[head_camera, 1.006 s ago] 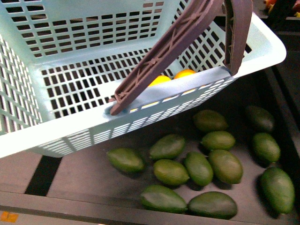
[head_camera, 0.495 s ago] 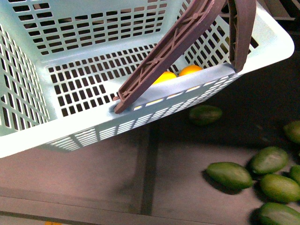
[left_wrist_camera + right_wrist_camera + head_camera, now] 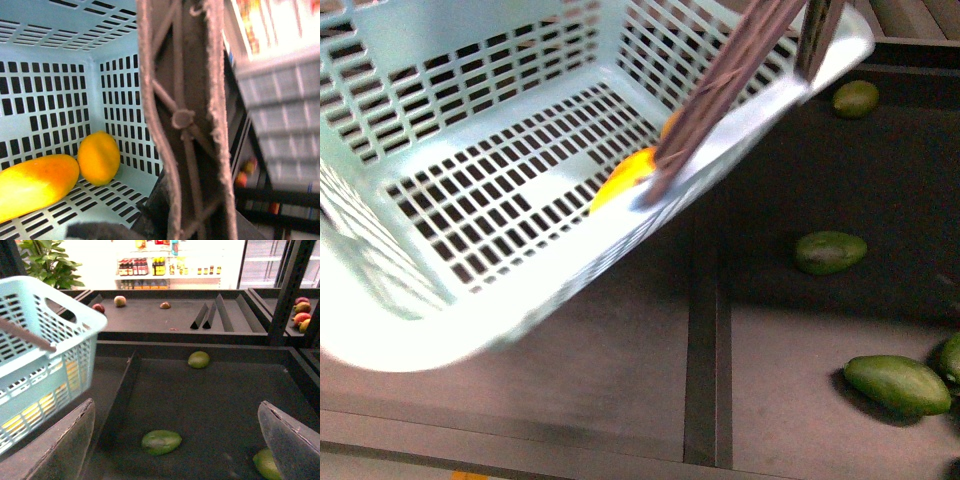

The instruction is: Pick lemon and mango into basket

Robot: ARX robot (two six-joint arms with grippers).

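Note:
The light turquoise basket hangs tilted and blurred over the dark shelf, filling the upper left of the front view. Its brown ribbed handles rise out of the picture at upper right. My left gripper is shut on the handle. Inside the basket, against a corner wall, lie the rounded lemon and the longer mango. From the front the mango shows beside the handle, and the lemon is mostly hidden behind it. My right gripper is open and empty, to the right of the basket.
Dark green oval fruits lie scattered on the black shelf, which a low divider splits. Below the right gripper lie more green fruits. Red apples sit on a farther tray.
The basket has swung and tilted left across the view, and the two yellow fruits have shifted along its floor. The green fruits now sit further right, and fewer show.

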